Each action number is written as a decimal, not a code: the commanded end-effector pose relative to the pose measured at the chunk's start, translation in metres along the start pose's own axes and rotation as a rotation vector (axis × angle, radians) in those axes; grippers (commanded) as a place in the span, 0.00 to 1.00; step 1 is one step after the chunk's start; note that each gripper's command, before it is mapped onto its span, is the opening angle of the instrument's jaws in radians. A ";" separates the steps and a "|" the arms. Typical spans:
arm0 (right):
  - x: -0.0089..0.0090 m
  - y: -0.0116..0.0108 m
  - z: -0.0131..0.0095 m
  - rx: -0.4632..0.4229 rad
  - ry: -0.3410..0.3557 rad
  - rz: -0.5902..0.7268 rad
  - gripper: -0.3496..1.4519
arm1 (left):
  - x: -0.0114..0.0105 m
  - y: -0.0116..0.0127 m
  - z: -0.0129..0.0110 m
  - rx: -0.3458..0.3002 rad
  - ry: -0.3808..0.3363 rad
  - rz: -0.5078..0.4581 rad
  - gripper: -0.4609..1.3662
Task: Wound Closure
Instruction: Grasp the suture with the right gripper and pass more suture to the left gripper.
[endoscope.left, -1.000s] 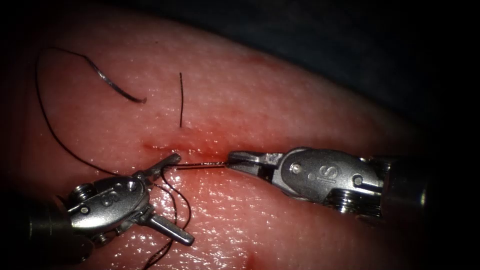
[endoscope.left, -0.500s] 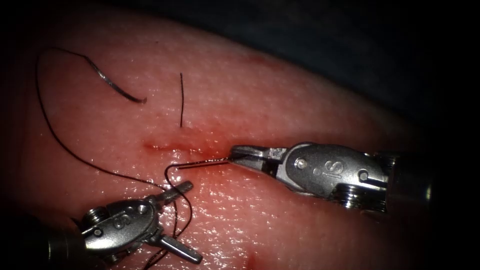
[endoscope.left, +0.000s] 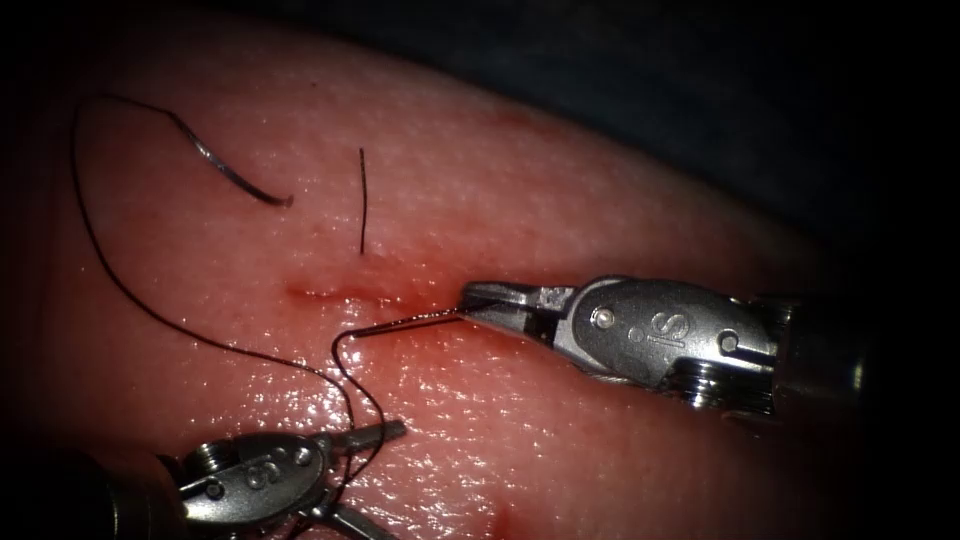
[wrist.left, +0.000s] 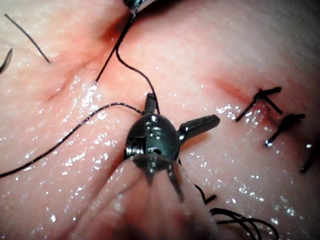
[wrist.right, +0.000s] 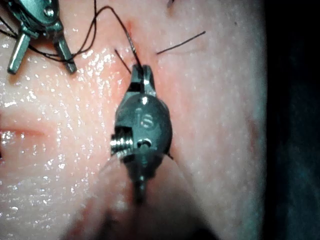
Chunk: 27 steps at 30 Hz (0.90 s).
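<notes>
In the endoscope view, the thread (endoscope.left: 100, 260) is being gripped by the clenched jaws of the right tool (endoscope.left: 468, 297) just beside the right end of the cut (endoscope.left: 340, 295), where red fluid (endoscope.left: 420, 295) is showing. A short strand is being held straight from those jaws to the tissue (endoscope.left: 550, 200). The left tool (endoscope.left: 390, 480) is being kept below the cut with its jaws spread wide and nothing grasped, while a loop of thread is lying across them. The needle (endoscope.left: 235, 175) is lying loose on the tissue, above and to the left of the cut, held by neither tool and not in the tissue. A cut end of thread (endoscope.left: 362, 200) is lying just above the cut.

In the left wrist view, the left tool (wrist.left: 183, 107) is being held open, with thread (wrist.left: 75, 130) passing beside one jaw; finished stitches (wrist.left: 260, 100) are showing nearby.

In the right wrist view, the thread (wrist.right: 127, 35) is being pinched by the right tool (wrist.right: 142, 70), with the left tool (wrist.right: 41, 70) open beyond it.
</notes>
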<state>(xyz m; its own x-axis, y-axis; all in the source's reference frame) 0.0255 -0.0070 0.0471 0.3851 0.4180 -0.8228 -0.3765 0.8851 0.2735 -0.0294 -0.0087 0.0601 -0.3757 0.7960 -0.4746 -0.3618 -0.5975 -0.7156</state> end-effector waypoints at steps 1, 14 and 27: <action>0.0000 0.0000 0.0000 -0.001 0.000 0.000 0.00 | 0.0002 -0.0001 -0.0001 0.031 -0.026 -0.001 0.57; 0.0000 0.0000 0.0000 -0.002 0.000 0.000 0.00 | 0.0001 -0.0004 0.0007 0.129 -0.170 0.026 0.61; 0.0000 -0.0001 0.0000 -0.002 0.000 0.000 0.00 | -0.0003 -0.0019 -0.0021 0.184 -0.223 0.050 0.06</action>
<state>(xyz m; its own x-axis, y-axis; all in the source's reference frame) 0.0255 -0.0070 0.0471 0.3852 0.4183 -0.8226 -0.3769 0.8849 0.2735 -0.0266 -0.0073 0.0604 -0.5687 0.7360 -0.3672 -0.4868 -0.6610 -0.5710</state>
